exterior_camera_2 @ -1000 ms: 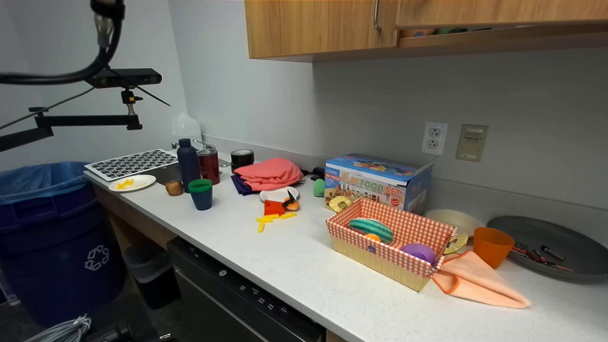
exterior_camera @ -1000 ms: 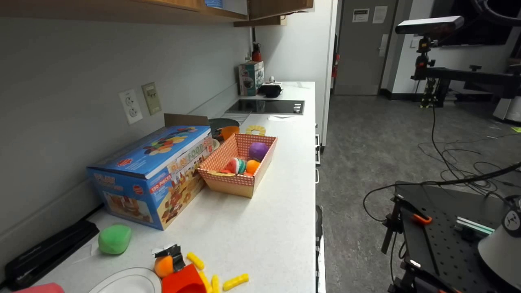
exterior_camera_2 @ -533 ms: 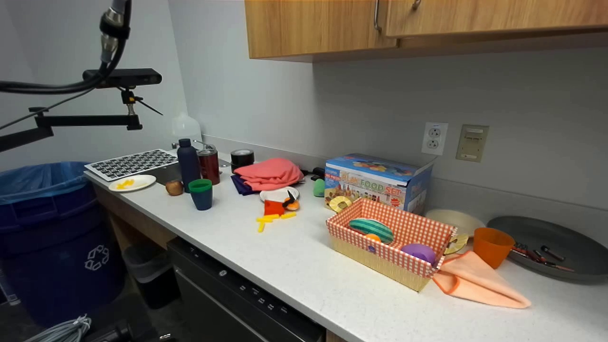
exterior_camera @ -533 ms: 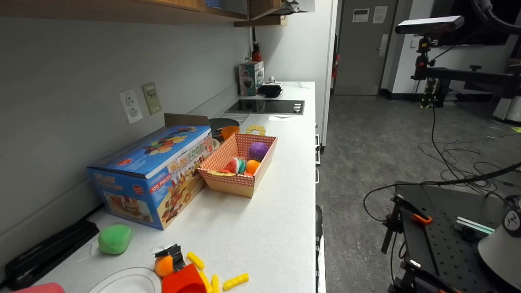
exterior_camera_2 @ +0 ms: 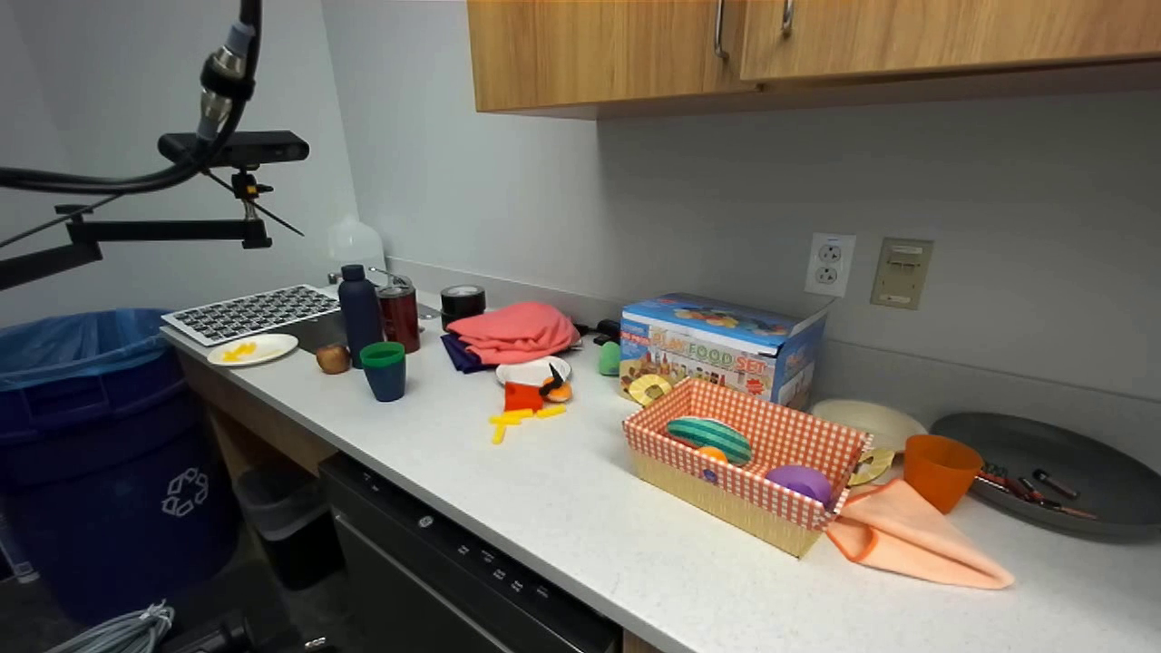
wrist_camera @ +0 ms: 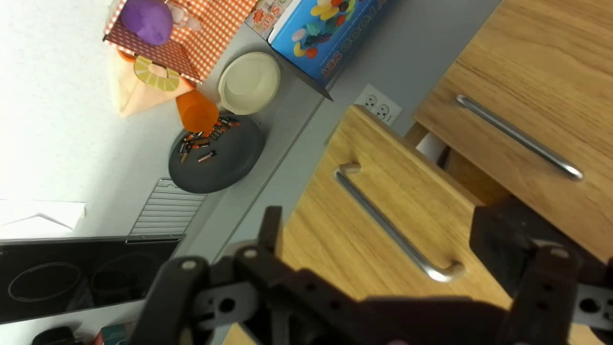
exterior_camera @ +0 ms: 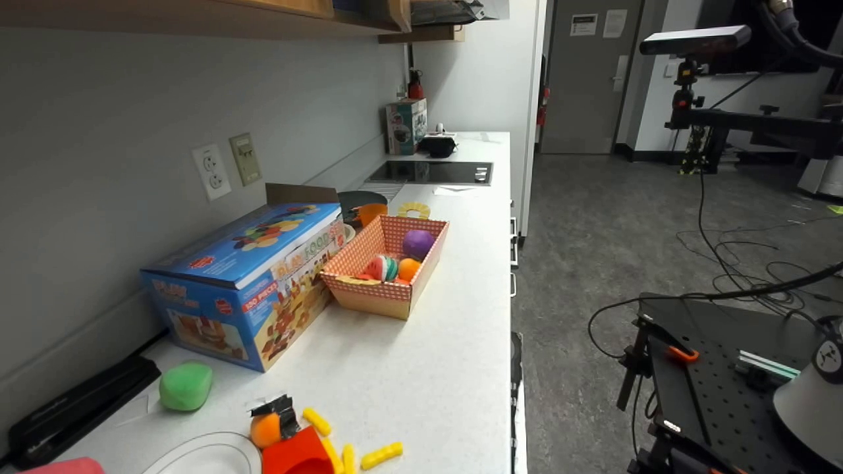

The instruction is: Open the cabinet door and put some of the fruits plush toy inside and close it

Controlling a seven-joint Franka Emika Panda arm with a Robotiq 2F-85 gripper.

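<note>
The cabinet door (wrist_camera: 311, 254), a light wooden panel with a metal bar handle (wrist_camera: 383, 220), stands slightly ajar. Its lower part (exterior_camera_2: 961, 36) and edge (exterior_camera: 397, 14) show in both exterior views. My gripper (wrist_camera: 376, 223) is open before the door. The handle appears between its fingers, not gripped. One finger overlaps the door's free edge; I cannot tell whether it touches. A checkered basket (exterior_camera_2: 726, 508) holds fruit plush toys: a purple one (exterior_camera_2: 798, 481), a watermelon (exterior_camera_2: 709, 438) and an orange (exterior_camera_2: 714, 453). A green plush toy (exterior_camera: 186, 386) lies by the box.
A neighbouring cabinet door (wrist_camera: 541, 81) with its own handle is beside the gap. The play food box (exterior_camera_2: 717, 345), a grey plate (exterior_camera_2: 1052, 472), an orange cup (exterior_camera_2: 941, 472) and a red toy with yellow sticks (exterior_camera: 298, 453) are on the counter below.
The cabinet door has swung toward its frame, narrowing the opening. Its handle has come into view in an exterior view. The arm's cable has shifted. The basket and toys have not moved.
</note>
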